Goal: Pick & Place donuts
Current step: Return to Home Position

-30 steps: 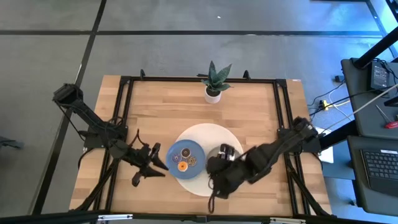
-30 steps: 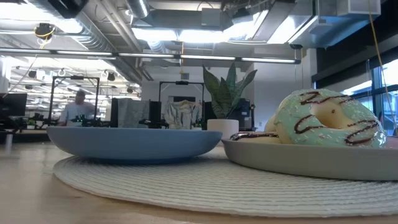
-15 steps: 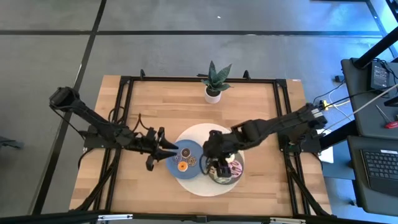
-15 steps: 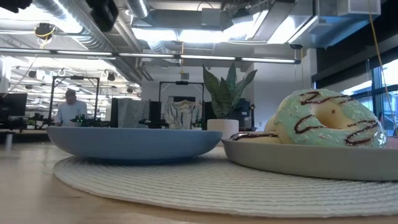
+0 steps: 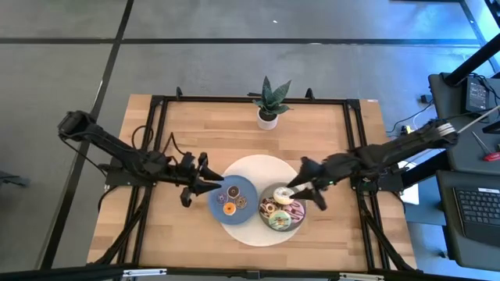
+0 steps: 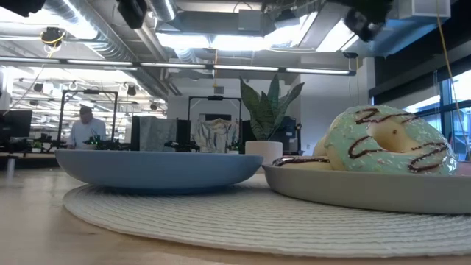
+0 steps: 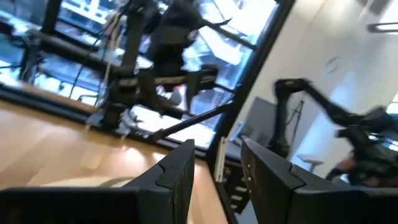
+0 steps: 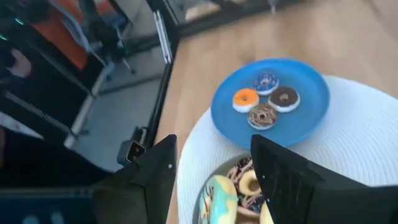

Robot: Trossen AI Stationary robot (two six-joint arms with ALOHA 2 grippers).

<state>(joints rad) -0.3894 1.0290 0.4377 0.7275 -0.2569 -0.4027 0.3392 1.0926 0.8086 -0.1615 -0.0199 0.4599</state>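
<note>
Four iced ring donuts (image 5: 281, 209), white, chocolate, pink and green, lie on the grey plate (image 5: 266, 219); the green one (image 6: 383, 142) fills the right of the low view. Four mini rings (image 8: 263, 98) lie on the blue plate (image 8: 301, 124). My left gripper (image 5: 208, 183) hovers open at the blue plate's left edge. In its wrist view the left gripper (image 7: 217, 149) points level across the table. My right gripper (image 5: 298, 192) is open above the grey plate's far right side. From there the right gripper (image 8: 214, 149) looks down on both plates.
Both plates rest on a round white woven mat (image 5: 258, 168) in the table's middle. A potted plant (image 5: 268, 109) stands near the far edge. Black frame rails run along the left, right and far sides. A person (image 6: 83, 129) shows far off in the room.
My right gripper has swung from high over the grey plate toward the table's right and slightly far, uncovering the donuts. My left gripper has moved toward the far edge and a little right, up to the blue plate's left side.
</note>
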